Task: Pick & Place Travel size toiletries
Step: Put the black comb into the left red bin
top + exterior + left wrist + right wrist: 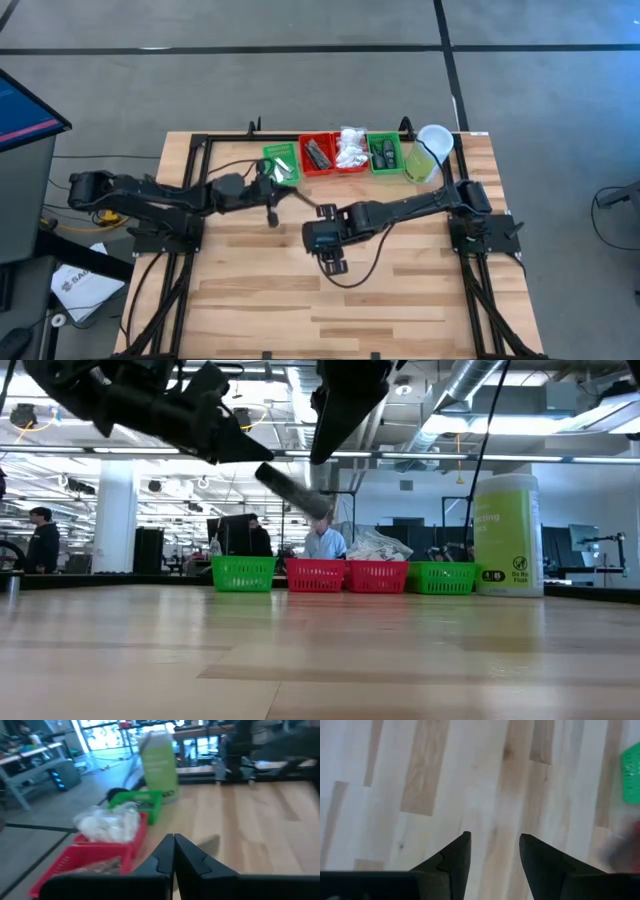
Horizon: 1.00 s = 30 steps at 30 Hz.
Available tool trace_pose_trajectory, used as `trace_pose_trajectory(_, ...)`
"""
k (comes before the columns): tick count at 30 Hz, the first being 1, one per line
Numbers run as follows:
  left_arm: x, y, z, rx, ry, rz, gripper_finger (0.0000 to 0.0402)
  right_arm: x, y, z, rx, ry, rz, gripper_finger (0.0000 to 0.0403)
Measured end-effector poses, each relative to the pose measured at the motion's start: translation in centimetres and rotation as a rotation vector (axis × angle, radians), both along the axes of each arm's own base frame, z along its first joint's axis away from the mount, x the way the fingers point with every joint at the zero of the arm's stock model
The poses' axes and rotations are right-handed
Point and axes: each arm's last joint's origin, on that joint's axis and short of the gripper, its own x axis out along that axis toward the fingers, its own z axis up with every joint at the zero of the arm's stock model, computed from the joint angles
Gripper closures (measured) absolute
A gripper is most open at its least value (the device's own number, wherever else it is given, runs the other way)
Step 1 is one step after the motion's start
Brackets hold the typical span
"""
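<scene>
Right pincer (492, 852) spread, empty over bare tabletop (420, 770); left pincer (173, 840) pressed together nearby: reaching the trays (315, 576) risks arms colliding.

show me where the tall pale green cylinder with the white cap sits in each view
high: tall pale green cylinder at the right end of the tray row, lying tilted.
low: far right, beside the green tray.
left wrist: upper middle.
right wrist: not in it.
Shared landmark: that green tray.
</scene>
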Motion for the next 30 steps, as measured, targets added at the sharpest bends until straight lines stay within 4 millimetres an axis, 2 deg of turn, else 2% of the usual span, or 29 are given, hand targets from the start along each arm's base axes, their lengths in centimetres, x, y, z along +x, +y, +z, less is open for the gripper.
trace_pose_trajectory(9,0.3,3.0,2.3,0.049,-0.021,0.116,0.0401,-0.5,1.9,0.0,0.001,0.005,0.042,0.0244)
trace_pose_trajectory(18,-0.3,6.2,1.6,0.039,0.049,0.274,0.0401,-0.5,1.7,0.0,0.004,0.005,0.031,0.0244)
trace_pose_trajectory(21,0.4,7.1,1.1,0.033,0.085,0.294,0.0401,-0.4,1.5,0.0,0.005,0.004,0.022,0.0244)
trace_pose_trajectory(30,4.7,10.4,0.5,0.114,0.234,0.295,0.0401,-0.3,1.2,0.0,0.019,0.003,-0.015,0.0244)
